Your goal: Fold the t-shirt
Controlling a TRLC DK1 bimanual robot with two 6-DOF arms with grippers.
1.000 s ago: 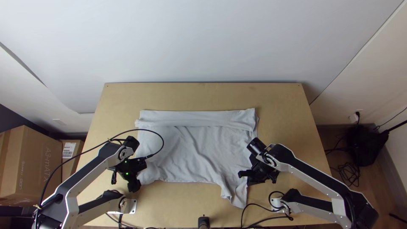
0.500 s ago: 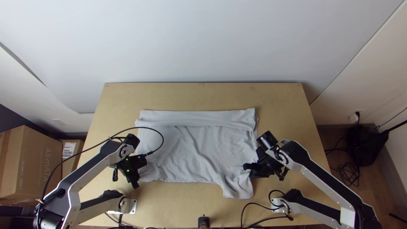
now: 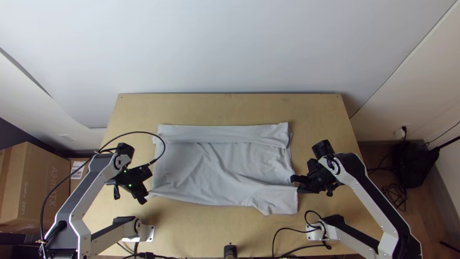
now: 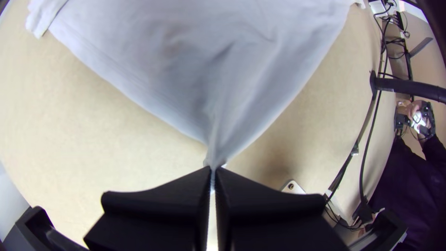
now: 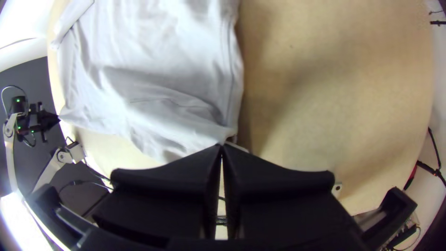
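The light grey t-shirt (image 3: 220, 165) lies spread on the table with a folded band along its far edge and some wrinkles. At its near left corner is my left gripper (image 3: 145, 197); in the left wrist view the left gripper (image 4: 213, 171) is shut on a gathered corner, the cloth (image 4: 232, 69) fanning out from it. My right gripper (image 3: 294, 183) is at the shirt's right edge, near the front. In the right wrist view the right gripper (image 5: 221, 148) is shut on the edge of the cloth (image 5: 153, 93), a loose flap lying beside the fingertips.
Bare wood of the table (image 3: 230, 109) runs beyond the shirt and on both sides. Cables (image 3: 287, 244) lie by the right arm's base at the near edge. In the left wrist view, a person's hand (image 4: 413, 109) holds a device beyond the table edge.
My left gripper has moved left and slightly away from the near edge, pulling its corner. My right gripper has moved right and up the picture; the hanging near right flap has been drawn outward.
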